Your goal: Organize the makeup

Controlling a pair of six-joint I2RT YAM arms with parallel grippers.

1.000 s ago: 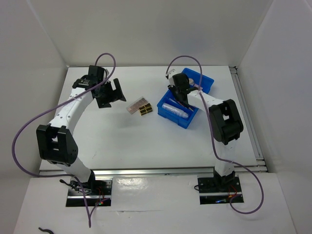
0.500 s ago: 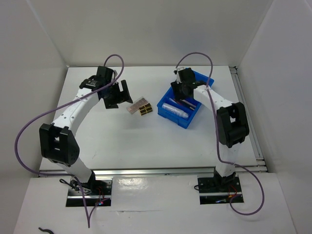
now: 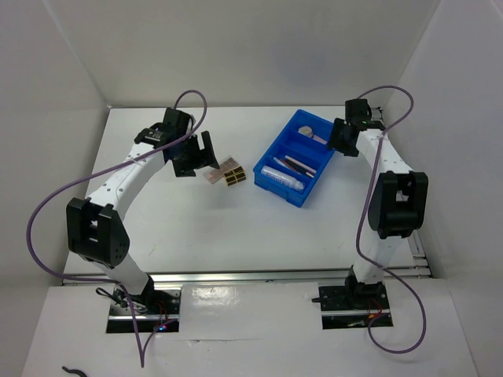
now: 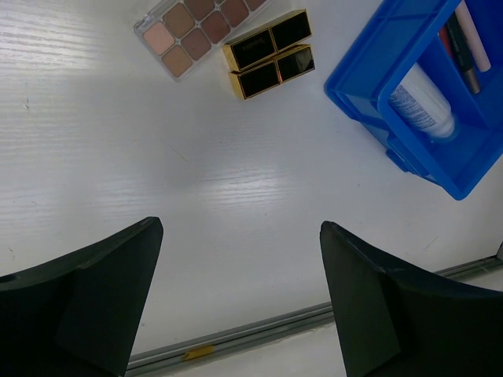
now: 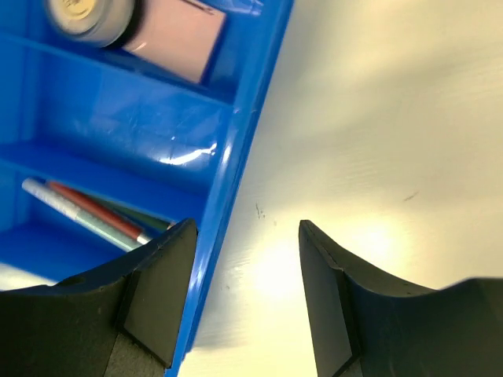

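The right claw (image 5: 245,229) is spread wide, one finger over the blue bin (image 5: 251,102), the other over the white desk (image 5: 393,133). In the far compartment a round compact (image 5: 82,17) touches a pink square compact (image 5: 174,43). Thin pencils (image 5: 94,214) lie slanted in a nearer compartment.

Reaches forward and inward with the left arm (image 3: 126,174), left gripper (image 4: 240,229) spread wide, facing down. Stretches far forward with the right arm (image 3: 387,169), right gripper (image 5: 246,228) likewise parted.
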